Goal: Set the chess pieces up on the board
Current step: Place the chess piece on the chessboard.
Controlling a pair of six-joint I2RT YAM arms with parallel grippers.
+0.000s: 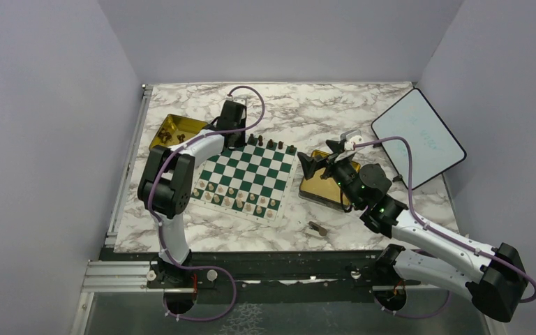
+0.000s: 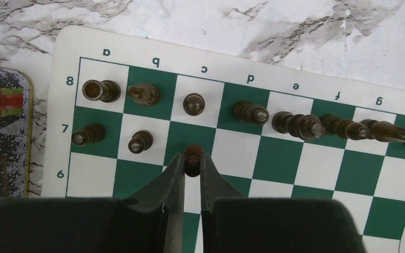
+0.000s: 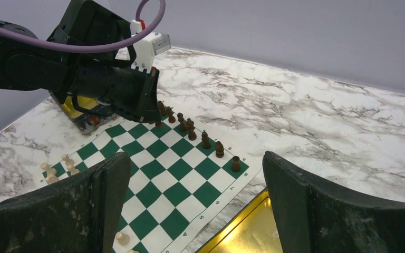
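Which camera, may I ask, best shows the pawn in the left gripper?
Left wrist: the dark pawn sits close-up, pinched in the left gripper. From above the gripper hides it; from the right wrist, too small to tell.

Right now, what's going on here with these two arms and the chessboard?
The left hand is shut on a dark pawn at square c7 of the board, next to two dark pawns already standing on a7 and b7. The dark back row is filled, and pale pieces line the near side. The right hand is open and empty above a gold tin. One other object lies loose on the table.
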